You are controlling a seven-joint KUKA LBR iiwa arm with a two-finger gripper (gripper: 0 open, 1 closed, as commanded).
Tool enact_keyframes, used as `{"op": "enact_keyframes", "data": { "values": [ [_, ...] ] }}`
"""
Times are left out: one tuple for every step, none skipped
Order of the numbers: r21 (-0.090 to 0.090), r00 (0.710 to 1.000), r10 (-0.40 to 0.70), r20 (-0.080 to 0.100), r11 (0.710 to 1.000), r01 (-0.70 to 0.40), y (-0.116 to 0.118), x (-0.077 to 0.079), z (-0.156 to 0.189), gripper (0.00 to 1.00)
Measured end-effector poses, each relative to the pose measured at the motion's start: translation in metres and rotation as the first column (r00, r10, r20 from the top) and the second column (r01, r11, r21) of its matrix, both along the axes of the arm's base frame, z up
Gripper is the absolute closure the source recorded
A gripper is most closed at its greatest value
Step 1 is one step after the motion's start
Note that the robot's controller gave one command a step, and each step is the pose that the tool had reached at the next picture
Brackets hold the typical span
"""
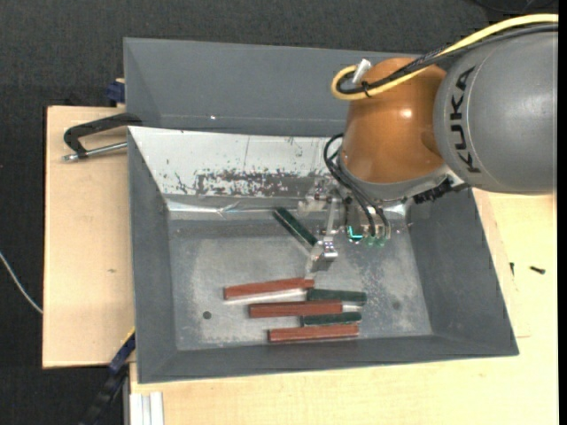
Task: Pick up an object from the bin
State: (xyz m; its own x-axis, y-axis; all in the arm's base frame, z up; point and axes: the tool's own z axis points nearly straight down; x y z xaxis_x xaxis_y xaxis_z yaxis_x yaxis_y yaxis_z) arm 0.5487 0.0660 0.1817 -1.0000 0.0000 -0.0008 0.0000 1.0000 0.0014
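Observation:
My gripper (pixel 326 251) hangs low over the middle of the bin, a little right of centre. Just below its tip lies a red-brown flat bar with a pale end (pixel 267 289), slanting slightly. Beside that bar, toward the front, lie a second red-brown bar, two dark green sticks and a third red-brown bar (pixel 314 332). A dark green stick (pixel 295 225) lies slanted just left of the gripper, near the back wall. I see nothing held in the gripper.
The arm with its orange cover and yellow cable reaches in from the upper right and hides the bin's back right part. Bare floor lies on the bin's left and right sides.

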Motion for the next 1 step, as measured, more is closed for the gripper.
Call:
{"op": "enact_keyframes", "data": {
  "values": [
    [0.0,0.998,0.068,-0.01,0.998,-0.068,0.0083,-0.0077,-0.0967,1.0]
  ]
}}
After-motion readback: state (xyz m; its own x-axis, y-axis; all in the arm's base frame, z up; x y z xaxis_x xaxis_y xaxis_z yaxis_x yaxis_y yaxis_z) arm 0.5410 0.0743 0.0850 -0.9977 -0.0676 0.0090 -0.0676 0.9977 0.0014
